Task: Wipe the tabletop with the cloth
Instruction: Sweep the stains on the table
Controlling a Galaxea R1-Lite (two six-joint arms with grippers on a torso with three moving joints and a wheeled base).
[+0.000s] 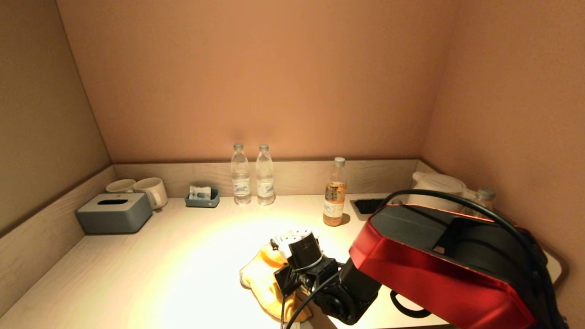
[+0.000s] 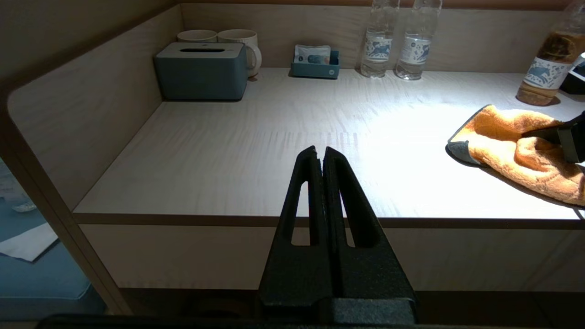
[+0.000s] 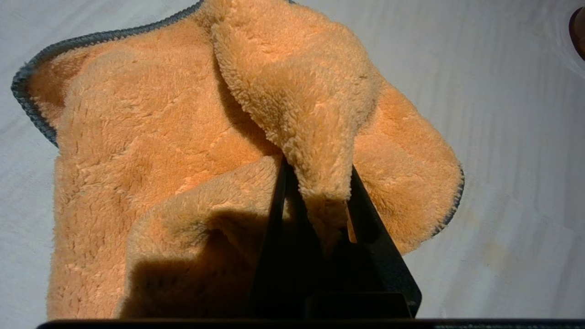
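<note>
**A:** So the right gripper (image 3: 315, 201) is seen clamped on a raised fold of the orange cloth (image 3: 151, 151), pinched between both black fingers (image 3: 274, 228). The rest of the cloth is lying crumpled on the pale wood tabletop (image 1: 173, 256), near the front edge and right of centre, inside a bright pool of light.

**B:** Yep, same cloth is picked up in the left wrist view, grey trim along the edge. And the left gripper (image 2: 320, 153)?

**A:** Held off the front edge of the table, fingers pressed together with nothing between them. Well apart from the cloth.

**B:** Further out: an amber drink bottle (image 1: 334, 192) is stood just behind the cloth, and two clear water bottles (image 1: 252, 174) are lined up side by side at the back wall. A small blue tray (image 1: 202, 199) with a sachet is placed left of those.

**A:** Then a grey tissue box (image 1: 114, 213) in the back left corner, two white mugs (image 1: 139, 188) tucked behind it. A white kettle (image 1: 436, 185) is parked back right.
</note>
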